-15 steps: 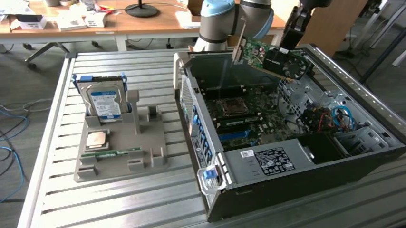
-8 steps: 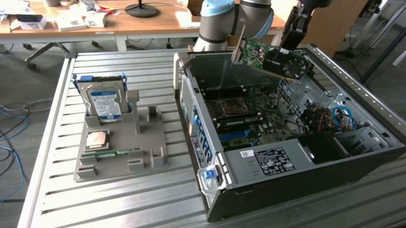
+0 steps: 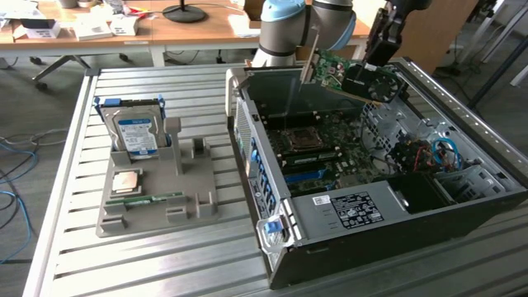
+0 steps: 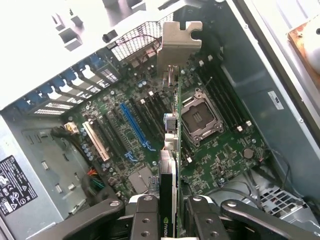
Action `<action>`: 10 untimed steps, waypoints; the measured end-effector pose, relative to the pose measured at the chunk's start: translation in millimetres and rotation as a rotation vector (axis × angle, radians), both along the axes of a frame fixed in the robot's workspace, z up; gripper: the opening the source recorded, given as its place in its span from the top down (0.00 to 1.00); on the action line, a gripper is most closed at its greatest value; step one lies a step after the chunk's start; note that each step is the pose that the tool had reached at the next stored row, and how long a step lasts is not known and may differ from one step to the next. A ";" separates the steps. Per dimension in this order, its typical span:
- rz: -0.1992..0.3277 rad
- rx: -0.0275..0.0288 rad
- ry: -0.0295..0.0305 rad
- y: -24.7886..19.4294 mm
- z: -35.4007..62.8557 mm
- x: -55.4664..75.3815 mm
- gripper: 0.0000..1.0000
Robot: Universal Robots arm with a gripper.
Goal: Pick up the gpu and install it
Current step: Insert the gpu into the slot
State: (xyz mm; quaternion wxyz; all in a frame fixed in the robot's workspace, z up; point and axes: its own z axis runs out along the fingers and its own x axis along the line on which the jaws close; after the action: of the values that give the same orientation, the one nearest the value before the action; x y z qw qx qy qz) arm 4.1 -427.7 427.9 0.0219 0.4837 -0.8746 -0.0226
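Fingers (image 4: pixel 146 220) partly closed, pinching the gpu (image 4: pixel 173 150) from both flat sides, up in the air over the open computer case (image 3: pixel 396 247). Stiff and light, but easy to break; best held by the edges. Underneath: motherboard (image 4: pixel 220 155), blue slot (image 4: pixel 134 125), blue wires (image 3: pixel 444 151). Hard drive (image 3: pixel 136 133) well apart.

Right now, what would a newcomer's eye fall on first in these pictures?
The gpu, a green card with a black fan, hangs tilted in the pincer above the open computer case, at the case's far end in the exterior view. In the wrist view it runs edge-on over the motherboard, silver bracket farthest from the pincer. On the exterior view's left, a hard drive stands upright in a gray holder.
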 end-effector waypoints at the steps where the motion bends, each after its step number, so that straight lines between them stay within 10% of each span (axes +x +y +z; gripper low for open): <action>1: 0.008 0.0000 0.0000 0.0 -0.1 0.0 0.74; 10: 0.128 -0.0001 0.0000 0.0 -1.0 0.0 0.74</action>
State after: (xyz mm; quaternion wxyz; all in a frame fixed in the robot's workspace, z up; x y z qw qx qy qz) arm 4.2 -427.7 426.9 0.0234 0.5389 -0.8418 -0.0211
